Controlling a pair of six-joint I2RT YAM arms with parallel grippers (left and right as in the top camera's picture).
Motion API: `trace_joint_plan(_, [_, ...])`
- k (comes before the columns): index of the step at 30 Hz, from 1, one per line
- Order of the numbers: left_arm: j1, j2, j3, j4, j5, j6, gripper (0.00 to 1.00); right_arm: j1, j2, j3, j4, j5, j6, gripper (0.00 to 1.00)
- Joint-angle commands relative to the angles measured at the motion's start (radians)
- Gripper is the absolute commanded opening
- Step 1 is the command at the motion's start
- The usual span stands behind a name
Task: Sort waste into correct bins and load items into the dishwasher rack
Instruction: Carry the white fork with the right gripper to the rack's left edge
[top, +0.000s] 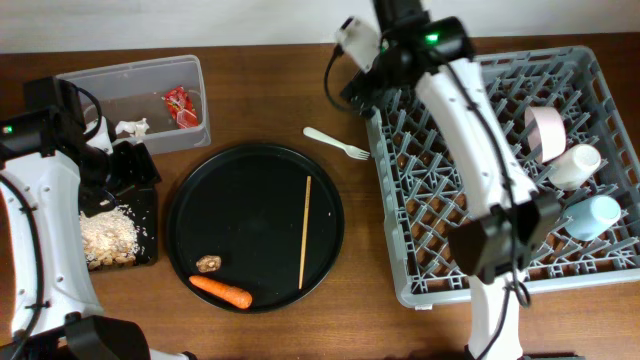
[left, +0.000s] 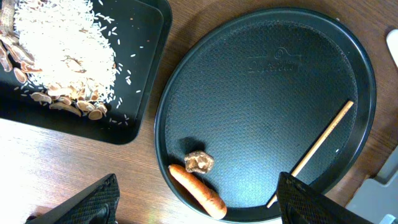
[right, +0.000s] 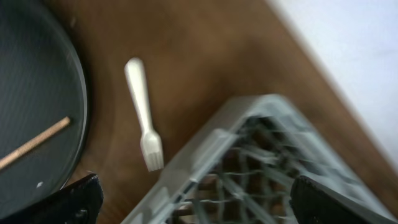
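Right pincer released near fork; left pincer released near round tray.

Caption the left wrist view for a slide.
Open left gripper near a round tray with carrot, brown lump and chopstick, beside a black bin of rice.
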Motion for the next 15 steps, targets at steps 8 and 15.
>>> trace_joint_plan(8, [-0.005,-0.006,0.001,0.002,0.003,0.002,0.8,0.062,0.158,-0.01,-0.068,-0.061,-0.067,0.99])
trace_joint_plan(15, [-0.005,-0.006,0.001,0.002,0.003,0.002,0.8,0.08,0.222,-0.031,-0.082,-0.061,-0.066,0.99])
